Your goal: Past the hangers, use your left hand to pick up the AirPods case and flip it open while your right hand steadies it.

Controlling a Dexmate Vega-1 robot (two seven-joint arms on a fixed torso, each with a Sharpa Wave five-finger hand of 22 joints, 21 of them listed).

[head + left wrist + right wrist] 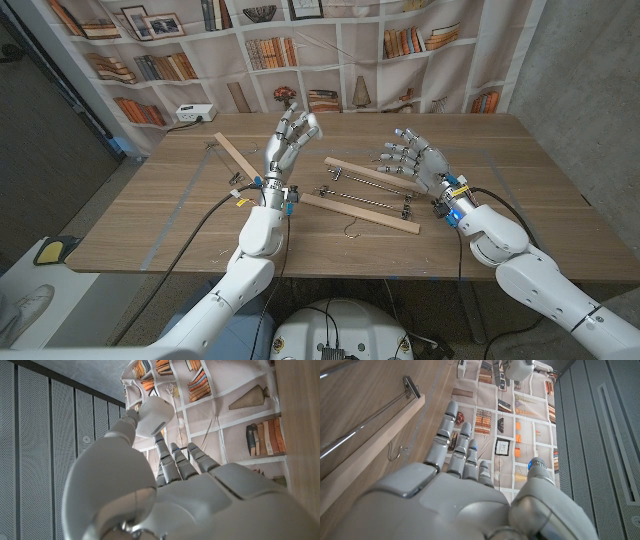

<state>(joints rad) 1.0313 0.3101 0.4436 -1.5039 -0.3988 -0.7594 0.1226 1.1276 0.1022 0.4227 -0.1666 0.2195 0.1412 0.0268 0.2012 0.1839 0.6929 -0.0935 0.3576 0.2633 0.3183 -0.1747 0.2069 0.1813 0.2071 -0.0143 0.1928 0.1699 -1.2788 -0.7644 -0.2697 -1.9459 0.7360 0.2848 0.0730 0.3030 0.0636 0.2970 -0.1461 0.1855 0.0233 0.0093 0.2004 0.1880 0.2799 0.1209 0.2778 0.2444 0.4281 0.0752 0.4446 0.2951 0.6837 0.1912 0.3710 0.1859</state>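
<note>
The wide brown wood-grain counter (150, 220) runs across the scene, backed at 12 o'clock by a printed bookshelf backdrop (330, 40); no writing on it can be read. A white power strip (192, 113) sits on the counter's far edge at about 11 o'clock.

Three wooden clip hangers lie mid-counter: one long bar (360, 213) with metal clips near the centre, another (375, 176) behind it toward 1 o'clock, and a third (238, 158) at about 10 o'clock. They lie between the robot and the counter's far part.

The left hand (285, 150) is raised above the counter at 11 o'clock, its fingers (172, 457) reaching upward, and it pinches the small white rounded AirPods case (154, 417) at its fingertips; whether the lid is open cannot be told.

The right hand (420, 165) is over the hanger at 1 o'clock, fingers (460, 447) spread and holding nothing, well apart from the case.
</note>
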